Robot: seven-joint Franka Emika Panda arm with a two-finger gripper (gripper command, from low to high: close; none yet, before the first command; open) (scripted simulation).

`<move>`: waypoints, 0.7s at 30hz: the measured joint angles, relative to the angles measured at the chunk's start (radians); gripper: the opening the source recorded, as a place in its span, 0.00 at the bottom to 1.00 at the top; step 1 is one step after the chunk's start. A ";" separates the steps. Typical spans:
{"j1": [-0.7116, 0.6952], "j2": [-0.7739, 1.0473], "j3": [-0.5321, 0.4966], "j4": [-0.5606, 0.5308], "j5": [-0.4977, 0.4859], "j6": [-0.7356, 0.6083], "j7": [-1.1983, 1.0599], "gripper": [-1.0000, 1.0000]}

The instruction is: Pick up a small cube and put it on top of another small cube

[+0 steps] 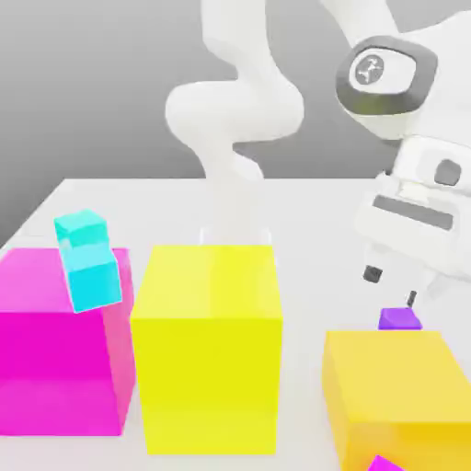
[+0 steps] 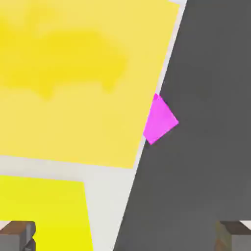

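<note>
The exterior view shows the purple cube (image 1: 399, 318) beyond the orange block (image 1: 396, 377), which partly hides it; the cyan cubes (image 1: 90, 267) lie well to the block's left. The hand view reveals the surface's (image 2: 105, 196) edge beside that block, with a magenta piece (image 2: 159, 120) there. The cube is plain and solid, its visible face violet. The claw (image 1: 392, 286), released and empty, hovers beyond the block.

So we've got our Panda's end effector (image 1: 391, 287) over at about 3 o'clock in the exterior view, tilted a bit, fingers wide open, nothing between them.
</note>
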 joint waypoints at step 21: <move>0.073 0.134 0.215 -0.272 0.494 0.409 -1.241 0.50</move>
